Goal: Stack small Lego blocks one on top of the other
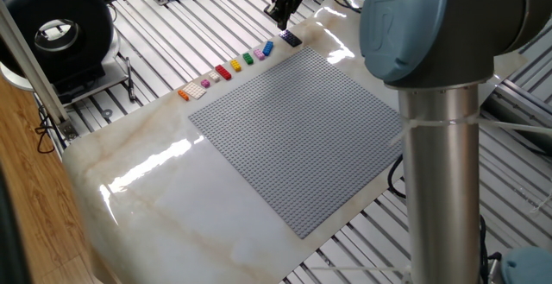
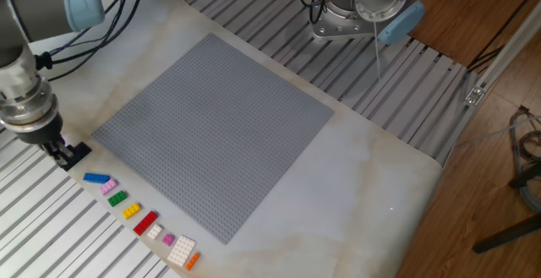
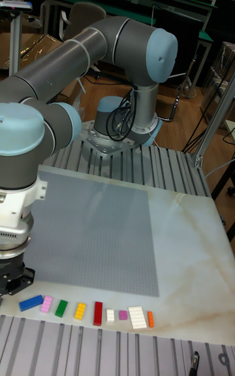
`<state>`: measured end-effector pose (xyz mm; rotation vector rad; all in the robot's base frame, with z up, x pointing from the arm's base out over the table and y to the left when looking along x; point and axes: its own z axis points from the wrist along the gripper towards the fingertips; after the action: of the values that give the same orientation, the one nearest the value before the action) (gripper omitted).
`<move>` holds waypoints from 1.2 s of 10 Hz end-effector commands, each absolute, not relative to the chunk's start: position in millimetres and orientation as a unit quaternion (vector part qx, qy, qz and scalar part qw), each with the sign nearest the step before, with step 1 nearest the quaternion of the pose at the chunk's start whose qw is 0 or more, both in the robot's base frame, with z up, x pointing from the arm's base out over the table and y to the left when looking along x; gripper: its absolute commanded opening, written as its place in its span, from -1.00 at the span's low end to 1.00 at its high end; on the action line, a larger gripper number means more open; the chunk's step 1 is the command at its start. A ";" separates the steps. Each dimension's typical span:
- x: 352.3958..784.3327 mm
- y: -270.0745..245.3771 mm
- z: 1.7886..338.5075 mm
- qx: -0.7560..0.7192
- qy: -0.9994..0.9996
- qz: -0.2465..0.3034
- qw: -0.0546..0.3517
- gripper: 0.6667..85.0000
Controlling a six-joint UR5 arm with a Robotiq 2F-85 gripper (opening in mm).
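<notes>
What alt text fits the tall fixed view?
A grey robot arm reaches down at the left, its gripper low beside a blue brick that begins a row of small coloured bricks along the near edge of a grey baseplate on a marble table.

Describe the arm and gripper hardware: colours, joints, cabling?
Arm: thick dark-grey tubular links with light-blue round joint caps. Wrist section is silver-white. Black cables run loose along the wrist, and another bundle hangs at the round silver base. Gripper: small, black, two narrow fingers. No markings legible.

Three elevated views, shared baseplate [image 2: 211, 130]
</notes>
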<state>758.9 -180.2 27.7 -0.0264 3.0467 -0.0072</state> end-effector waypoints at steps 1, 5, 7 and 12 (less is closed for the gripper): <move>750.6 -176.3 32.6 -0.015 0.999 0.004 0.041 -0.99; 752.0 -163.4 39.5 -0.057 0.997 0.015 0.041 -0.99; 763.9 -181.7 27.9 -0.020 0.998 0.005 0.051 -0.94; 761.3 -197.8 30.7 -0.060 0.995 0.033 0.070 0.13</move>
<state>761.5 -193.3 32.3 -0.1560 3.0247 0.0551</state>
